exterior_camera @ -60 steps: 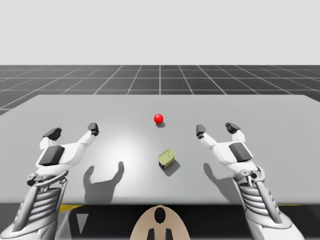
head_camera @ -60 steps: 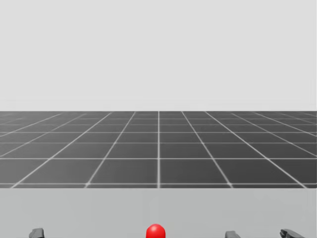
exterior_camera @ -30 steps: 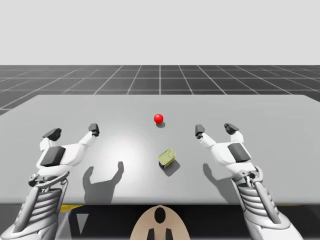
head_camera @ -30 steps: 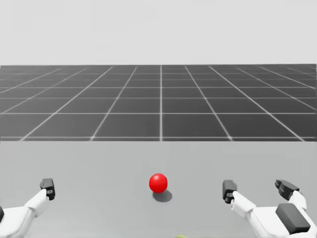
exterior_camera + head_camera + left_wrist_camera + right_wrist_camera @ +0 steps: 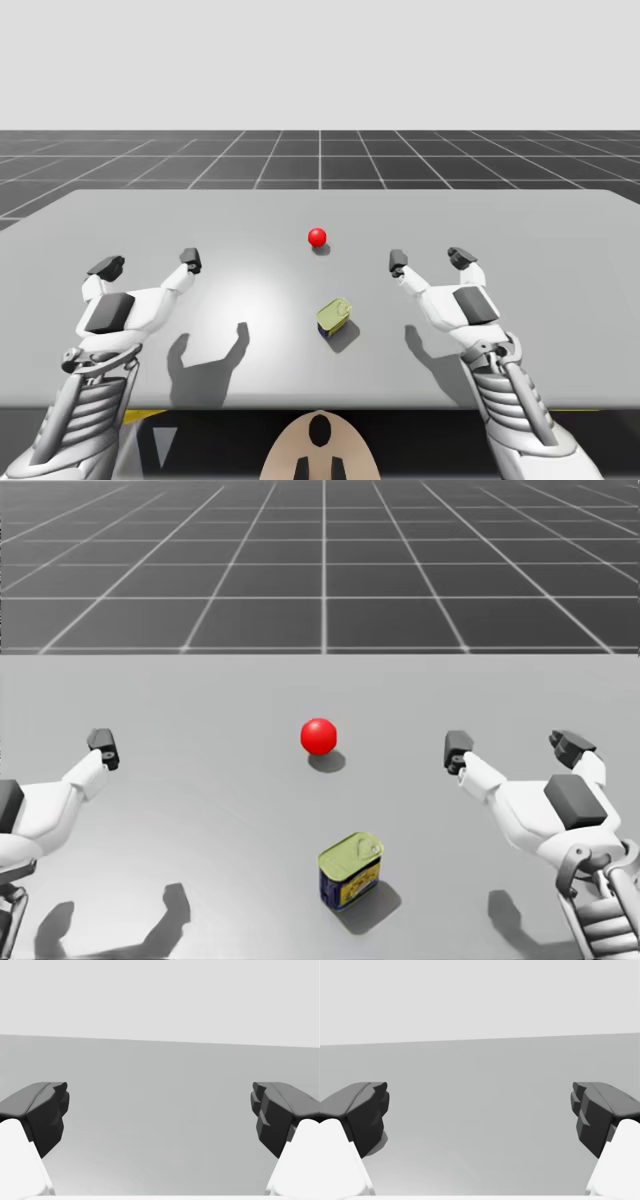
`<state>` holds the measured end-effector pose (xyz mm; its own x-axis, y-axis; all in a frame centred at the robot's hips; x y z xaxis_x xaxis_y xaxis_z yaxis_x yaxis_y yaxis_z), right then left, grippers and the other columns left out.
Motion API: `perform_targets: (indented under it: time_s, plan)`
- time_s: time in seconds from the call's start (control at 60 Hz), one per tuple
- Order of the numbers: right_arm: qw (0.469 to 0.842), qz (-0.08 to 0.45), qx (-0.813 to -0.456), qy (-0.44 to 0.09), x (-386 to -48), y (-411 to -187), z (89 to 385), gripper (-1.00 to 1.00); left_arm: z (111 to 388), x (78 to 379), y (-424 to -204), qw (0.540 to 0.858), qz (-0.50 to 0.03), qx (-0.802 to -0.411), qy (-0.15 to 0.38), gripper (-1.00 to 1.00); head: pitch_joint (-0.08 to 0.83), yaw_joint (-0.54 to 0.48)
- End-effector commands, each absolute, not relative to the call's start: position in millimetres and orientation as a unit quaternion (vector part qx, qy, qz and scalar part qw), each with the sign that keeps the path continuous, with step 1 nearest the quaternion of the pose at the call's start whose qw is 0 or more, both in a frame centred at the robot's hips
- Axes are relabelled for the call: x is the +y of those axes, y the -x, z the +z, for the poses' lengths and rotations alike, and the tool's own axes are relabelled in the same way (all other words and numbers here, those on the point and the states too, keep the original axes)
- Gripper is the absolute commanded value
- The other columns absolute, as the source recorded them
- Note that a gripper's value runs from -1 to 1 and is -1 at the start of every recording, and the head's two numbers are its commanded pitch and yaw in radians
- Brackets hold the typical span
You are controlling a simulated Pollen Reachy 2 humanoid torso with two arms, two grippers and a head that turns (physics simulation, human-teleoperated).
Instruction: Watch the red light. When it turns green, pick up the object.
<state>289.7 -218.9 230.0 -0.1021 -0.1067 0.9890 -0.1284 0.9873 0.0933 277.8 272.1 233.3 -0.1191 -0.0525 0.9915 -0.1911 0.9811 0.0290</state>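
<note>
Left gripper (image 5: 147, 263) is hovering above the grey table (image 5: 520, 215) on my left side. Its two dark-tipped fingers are standing wide apart and gripping nothing, and the left wrist view is showing bare tabletop between them. Right gripper (image 5: 430, 260) is hovering in the matching spot on my right side, released in the same way, with bare tabletop between its fingers in the right wrist view as well. Both are pointing away from me across the table, and both arms are casting dark shadows onto the surface near the edge closest to me.

Between the two grippers, and a little farther from me than their fingertips, the light (image 5: 317, 237) — a small ball — is sitting on the table and glowing red.

The object to pick up, a blue rectangular can with a yellow-green top (image 5: 350, 869), is standing upright on the table, top facing up and its body turned at a slant to the table edge. It is sitting nearer to me than the red light and slightly to the right of it, roughly between the two arms — somewhat closer to the right gripper, yet well apart from both. Neither gripper is touching it, and it is throwing a shadow to its right.
</note>
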Motion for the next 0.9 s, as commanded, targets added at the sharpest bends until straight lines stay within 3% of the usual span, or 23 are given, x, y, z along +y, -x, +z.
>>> perform_targets:
  time_s: [0.017, 0.9]
  plan:
    - [0.666, 0.003, -0.741, -0.087, -214.6, -289.1, 227.7, -1.00, 232.2, 269.3, -277.4, 0.659, 0.053, -0.746, -0.081, -1.00, 0.467, 0.02]
    - [0.665, 0.011, -0.741, -0.094, -213.7, -288.1, 228.2, -1.00, 231.8, 267.5, -276.0, 0.655, 0.046, -0.750, -0.081, -1.00, 0.482, 0.03]
